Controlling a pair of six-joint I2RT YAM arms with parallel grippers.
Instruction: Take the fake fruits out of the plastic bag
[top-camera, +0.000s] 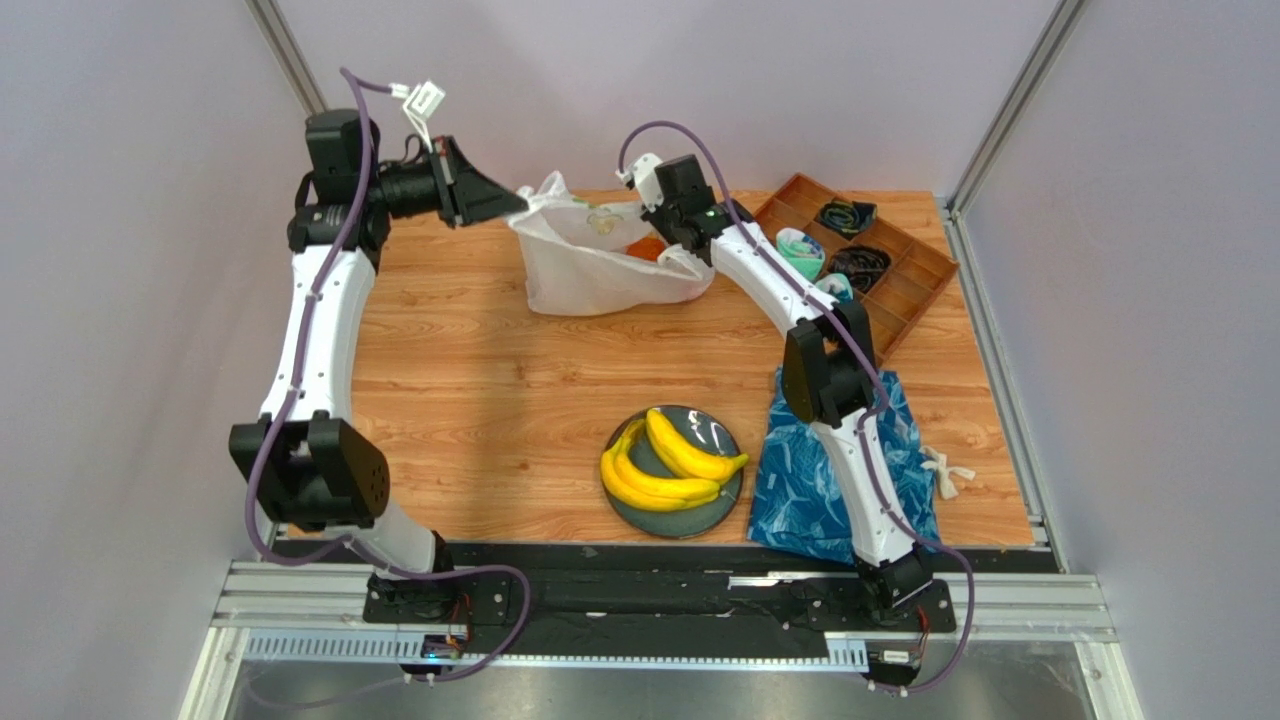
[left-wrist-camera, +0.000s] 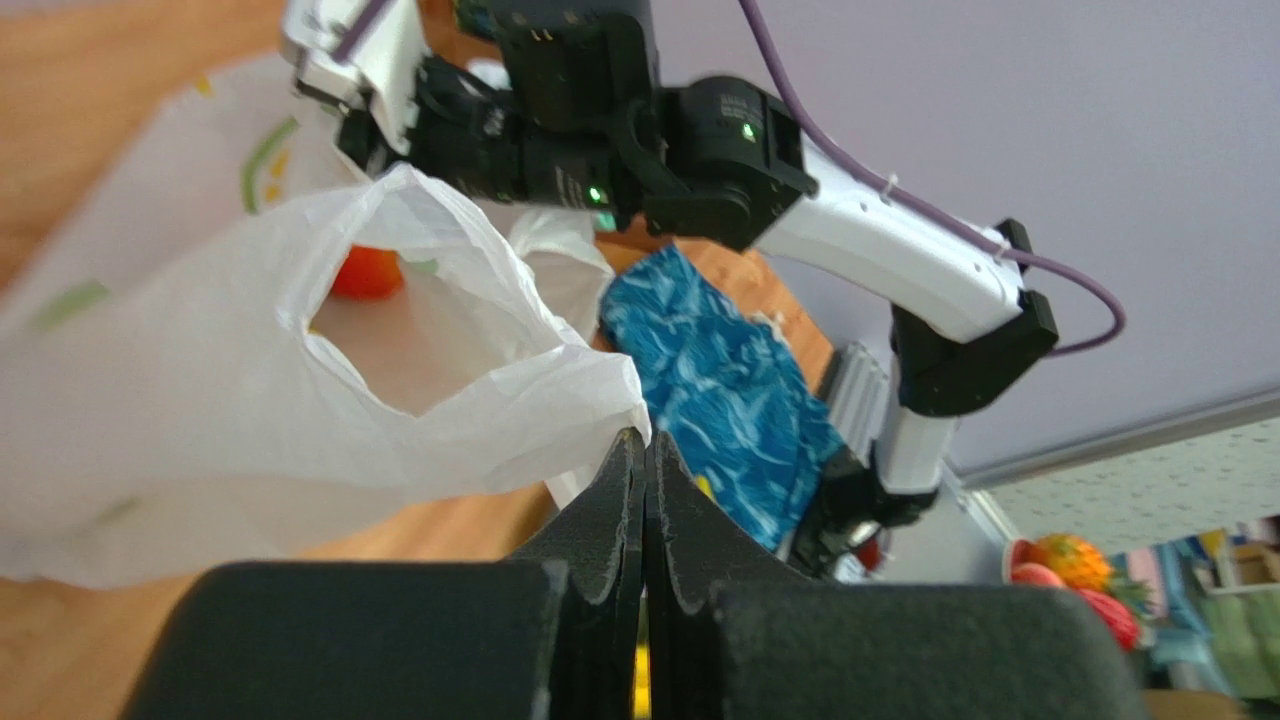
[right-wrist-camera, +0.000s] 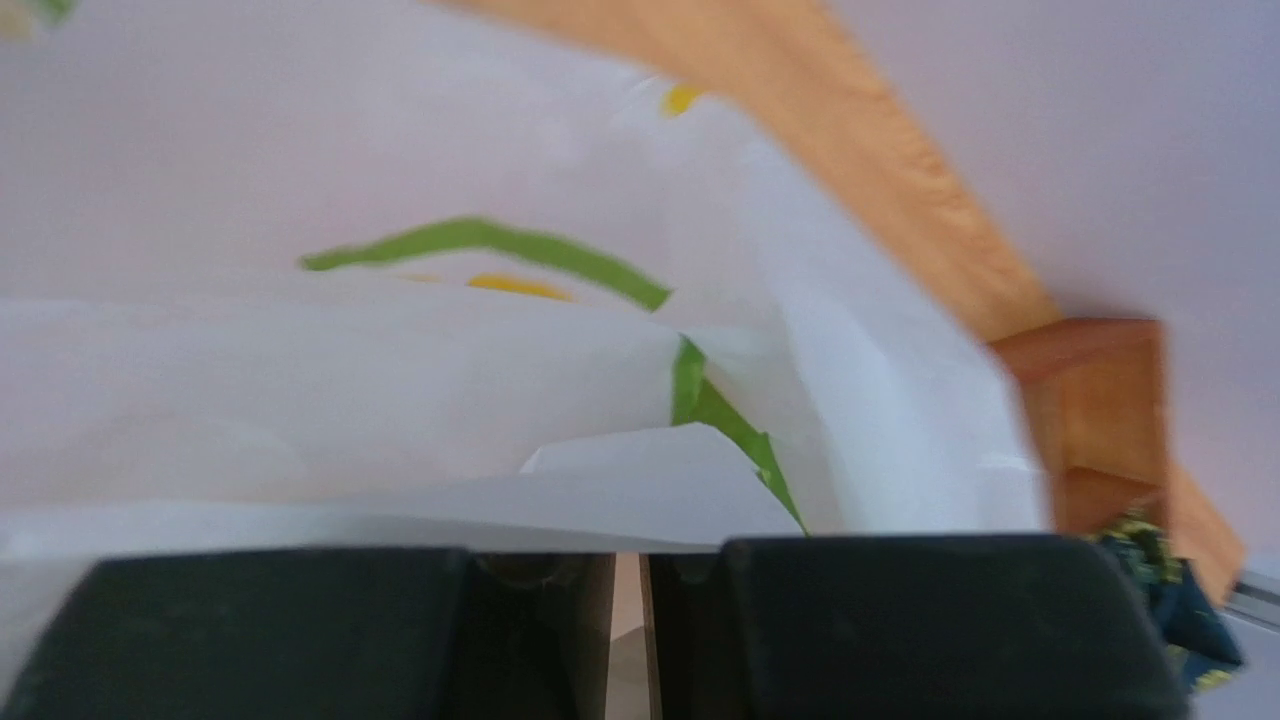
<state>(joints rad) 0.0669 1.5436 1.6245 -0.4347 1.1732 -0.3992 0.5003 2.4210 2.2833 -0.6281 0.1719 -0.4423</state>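
Note:
The white plastic bag (top-camera: 594, 267) stands at the back of the table, held up between both grippers. My left gripper (top-camera: 508, 203) is shut on the bag's left handle; in the left wrist view the jaws (left-wrist-camera: 646, 438) pinch the film of the bag (left-wrist-camera: 196, 435). A red-orange fruit (left-wrist-camera: 365, 273) shows through the bag's mouth, and it also shows by the right rim in the top view (top-camera: 648, 249). My right gripper (top-camera: 672, 245) is at the bag's right rim, its fingers (right-wrist-camera: 526, 630) nearly together under the bag film (right-wrist-camera: 451, 390). Yellow bananas lie on a dark plate (top-camera: 706, 519).
A blue patterned cloth (top-camera: 819, 480) lies right of the plate, under the right arm. A wooden compartment tray (top-camera: 887, 285) with dark rolled cloths and teal-and-white socks stands at the back right. A small white item (top-camera: 947, 473) lies by the cloth's right edge.

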